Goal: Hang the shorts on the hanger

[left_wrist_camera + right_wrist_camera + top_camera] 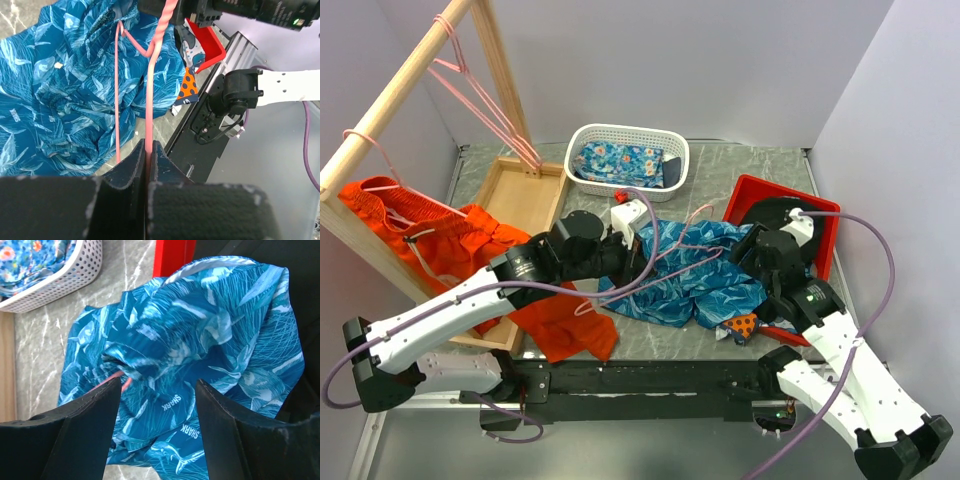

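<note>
My left jaws pinch the pink hanger (150, 100), its wire running ahead into the leaf-print shorts (692, 285) crumpled by the near edge of the worktop (740, 165), directly under my part-open right jaws.

Grey marble table (730, 165): blue leaf-print shorts (690, 285), white basket (620, 184) behind, red bin (744, 190) right, wooden tray (520, 190) left.
</note>
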`<state>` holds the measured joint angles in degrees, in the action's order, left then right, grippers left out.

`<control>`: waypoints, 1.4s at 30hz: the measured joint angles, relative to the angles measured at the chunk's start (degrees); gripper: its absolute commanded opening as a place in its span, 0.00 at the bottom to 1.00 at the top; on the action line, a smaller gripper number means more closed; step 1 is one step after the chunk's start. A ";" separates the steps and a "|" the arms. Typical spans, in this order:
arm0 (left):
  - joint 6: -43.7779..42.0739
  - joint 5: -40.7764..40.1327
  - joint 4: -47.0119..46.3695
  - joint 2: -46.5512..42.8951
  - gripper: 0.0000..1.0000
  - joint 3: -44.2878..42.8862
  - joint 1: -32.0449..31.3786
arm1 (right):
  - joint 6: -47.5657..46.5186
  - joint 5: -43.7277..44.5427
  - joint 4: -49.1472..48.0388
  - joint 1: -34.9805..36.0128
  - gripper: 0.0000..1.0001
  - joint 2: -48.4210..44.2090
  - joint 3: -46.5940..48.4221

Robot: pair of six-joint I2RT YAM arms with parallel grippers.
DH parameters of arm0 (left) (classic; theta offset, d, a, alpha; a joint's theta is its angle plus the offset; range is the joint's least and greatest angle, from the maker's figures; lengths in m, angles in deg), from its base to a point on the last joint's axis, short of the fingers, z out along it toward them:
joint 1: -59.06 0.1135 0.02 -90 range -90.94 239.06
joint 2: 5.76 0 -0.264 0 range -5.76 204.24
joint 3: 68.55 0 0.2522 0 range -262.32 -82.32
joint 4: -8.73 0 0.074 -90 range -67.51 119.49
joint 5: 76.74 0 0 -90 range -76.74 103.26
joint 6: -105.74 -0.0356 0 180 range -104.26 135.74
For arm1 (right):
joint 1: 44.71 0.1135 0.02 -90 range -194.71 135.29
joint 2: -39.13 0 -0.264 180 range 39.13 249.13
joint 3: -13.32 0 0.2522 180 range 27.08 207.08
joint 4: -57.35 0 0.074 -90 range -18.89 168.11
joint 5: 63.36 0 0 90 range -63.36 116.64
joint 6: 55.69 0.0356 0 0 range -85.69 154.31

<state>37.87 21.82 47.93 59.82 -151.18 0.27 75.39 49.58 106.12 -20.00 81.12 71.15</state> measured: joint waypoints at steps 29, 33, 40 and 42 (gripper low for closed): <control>-5.66 -1.97 -4.26 6.25 0.01 -3.13 0.00 | 1.33 2.40 -0.13 0.00 0.70 1.84 0.04; -6.73 -2.51 -4.42 9.35 0.01 -4.50 0.00 | 1.70 3.21 0.22 0.00 0.70 2.38 0.15; -8.74 -2.84 -2.86 10.64 0.01 -6.23 0.00 | 2.78 4.15 0.24 -0.63 0.70 3.30 0.15; -9.49 -2.05 -2.27 11.43 0.01 -7.78 0.00 | 2.86 4.15 0.24 -1.40 0.70 3.69 0.20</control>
<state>28.39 19.76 45.65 71.25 -158.96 0.27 78.26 53.74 106.36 -21.40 84.82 71.35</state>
